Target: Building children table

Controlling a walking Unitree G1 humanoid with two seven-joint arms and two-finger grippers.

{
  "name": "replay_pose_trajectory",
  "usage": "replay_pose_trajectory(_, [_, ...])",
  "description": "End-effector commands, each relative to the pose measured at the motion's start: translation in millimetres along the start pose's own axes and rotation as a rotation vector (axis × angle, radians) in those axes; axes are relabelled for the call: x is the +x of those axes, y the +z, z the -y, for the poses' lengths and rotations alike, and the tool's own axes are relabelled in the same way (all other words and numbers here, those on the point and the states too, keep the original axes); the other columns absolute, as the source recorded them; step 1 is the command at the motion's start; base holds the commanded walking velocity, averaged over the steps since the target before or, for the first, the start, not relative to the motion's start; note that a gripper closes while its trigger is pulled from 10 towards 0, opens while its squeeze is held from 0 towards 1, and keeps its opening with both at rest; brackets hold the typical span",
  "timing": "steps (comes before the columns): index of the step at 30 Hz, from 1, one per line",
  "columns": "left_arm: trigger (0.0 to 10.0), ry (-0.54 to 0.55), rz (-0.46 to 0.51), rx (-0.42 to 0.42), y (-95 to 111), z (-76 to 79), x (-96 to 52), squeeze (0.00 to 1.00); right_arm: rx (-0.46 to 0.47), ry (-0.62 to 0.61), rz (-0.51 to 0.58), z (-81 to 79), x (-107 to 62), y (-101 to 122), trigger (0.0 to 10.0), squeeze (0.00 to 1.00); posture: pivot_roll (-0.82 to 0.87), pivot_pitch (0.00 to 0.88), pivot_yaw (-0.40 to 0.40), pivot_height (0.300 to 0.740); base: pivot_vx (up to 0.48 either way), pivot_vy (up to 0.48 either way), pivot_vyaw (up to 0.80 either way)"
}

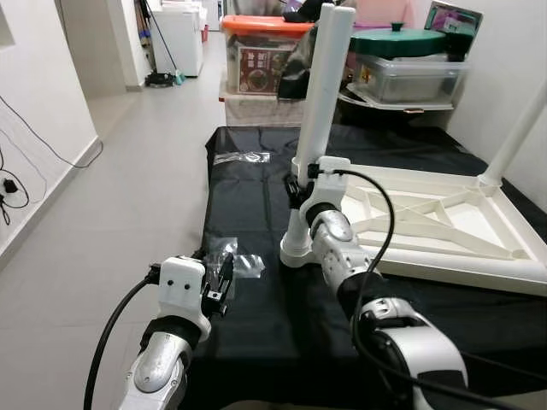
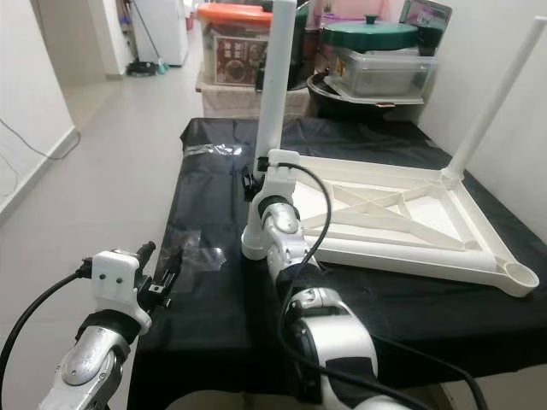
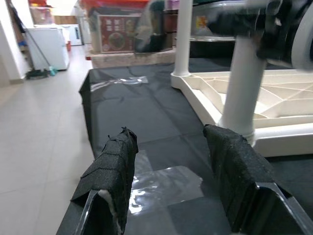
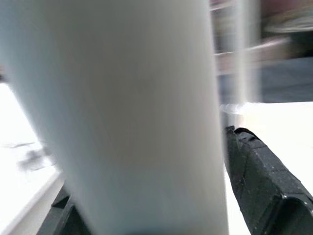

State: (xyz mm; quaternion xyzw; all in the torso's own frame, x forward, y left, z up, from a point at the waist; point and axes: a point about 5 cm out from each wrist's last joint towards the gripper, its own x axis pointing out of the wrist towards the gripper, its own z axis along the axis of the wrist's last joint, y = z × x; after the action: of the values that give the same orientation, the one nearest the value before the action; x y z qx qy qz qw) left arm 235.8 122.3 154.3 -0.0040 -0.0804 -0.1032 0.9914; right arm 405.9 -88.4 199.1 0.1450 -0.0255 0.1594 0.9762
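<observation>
Right gripper (image 1: 297, 190), forearm stretched forward, clamps the upright white table leg (image 1: 322, 111) at twelve o'clock, seated in the upturned tabletop's (image 2: 410, 224) corner, while left gripper (image 3: 172, 182) hovers, fingers spread.

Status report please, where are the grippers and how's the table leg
Right gripper clamped on upright white leg, seated in corner socket of the upturned tabletop. Left gripper open, hovering over clear plastic bag on black cloth. Nothing blocking.
</observation>
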Motion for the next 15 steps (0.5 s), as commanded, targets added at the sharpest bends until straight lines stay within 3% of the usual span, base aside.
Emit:
replay_pose_trajectory(1, [10.0,-0.002,0.0,0.004,-0.3,0.7,0.4,0.0,0.049,0.221,-0.029,-7.6,2.3,7.9,10.0,0.0,-0.02,0.0,-0.048,0.74,0.0,0.0,0.0])
replay_pose_trajectory(2, [10.0,-0.002,0.0,0.004,-0.3,0.7,0.4,0.0,0.049,0.221,-0.029,-7.6,2.3,7.9,10.0,0.0,-0.02,0.0,-0.048,0.74,0.0,0.0,0.0])
replay_pose_trajectory(4, [10.0,-0.003,0.002,0.004,0.0,1.1,0.9,0.0,0.039,0.456,-0.077,-13.3,-1.0,11.0,10.0,0.0,-0.02,0.0,-0.041,0.74,0.0,0.0,0.0])
replay_pose_trajectory(6, [10.0,-0.003,0.002,0.004,0.0,1.1,0.9,0.0,0.039,0.456,-0.077,-13.3,-1.0,11.0,10.0,0.0,-0.02,0.0,-0.041,0.74,0.0,0.0,0.0])
replay_pose_trajectory(8, [10.0,-0.004,0.002,0.006,0.0,1.2,1.5,0.0,0.006,0.772,-0.165,-20.4,-11.3,8.9,10.0,0.0,0.03,0.0,-0.04,0.74,0.0,0.0,0.0])
replay_pose_trajectory(10, [10.0,-0.003,0.002,0.01,0.0,0.7,1.6,0.0,-0.004,0.974,-0.24,-23.9,-20.0,6.0,10.0,0.0,0.03,0.0,-0.04,0.74,0.0,0.0,0.0])
replay_pose_trajectory(15, [10.0,0.003,0.004,0.013,0.6,-0.5,1.4,0.0,0.026,1.093,-0.302,-26.7,-24.5,5.3,10.0,0.0,0.05,0.0,-0.058,0.74,0.0,0.0,0.0])
